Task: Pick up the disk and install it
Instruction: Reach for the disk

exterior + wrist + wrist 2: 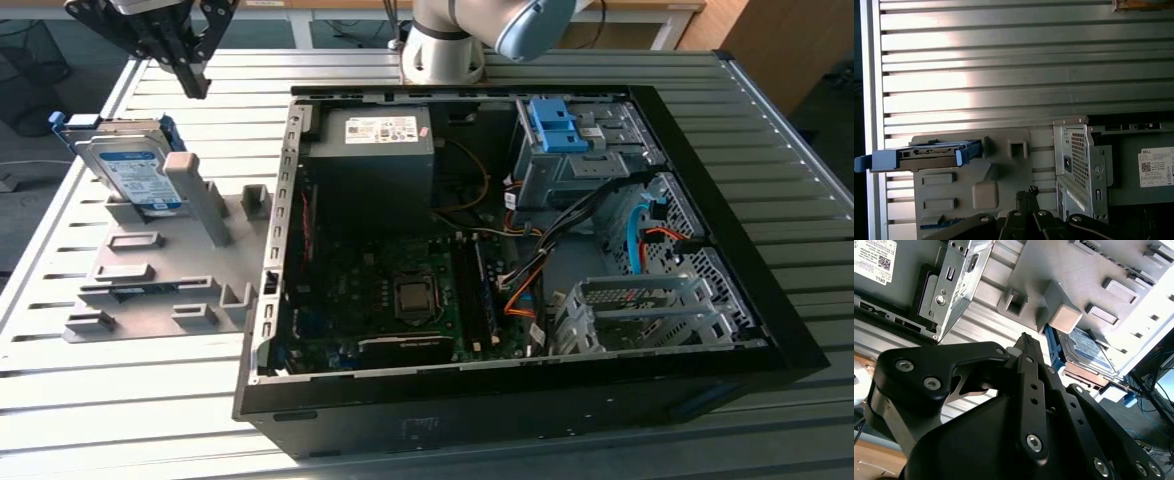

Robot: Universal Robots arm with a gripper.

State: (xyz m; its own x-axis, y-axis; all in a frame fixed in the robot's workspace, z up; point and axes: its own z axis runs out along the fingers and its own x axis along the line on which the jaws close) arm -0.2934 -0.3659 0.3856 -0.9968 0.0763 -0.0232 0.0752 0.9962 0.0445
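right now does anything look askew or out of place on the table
Nothing looks damaged or spilled. The disk stands on edge in the grey holder at the exterior view's left, apart from the open computer case. The end effector hovers near it, touching nothing.

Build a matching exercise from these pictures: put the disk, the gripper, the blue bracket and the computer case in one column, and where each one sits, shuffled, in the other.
Things
1. disk
2. gripper
3. blue bracket
4. computer case

Places
A. lying open on the slatted table
B. on top of the grey drive bay
C. standing on edge in the grey holder
D. in the air near the disk, shut, holding nothing

Pairs: 1-C, 2-D, 3-B, 4-A
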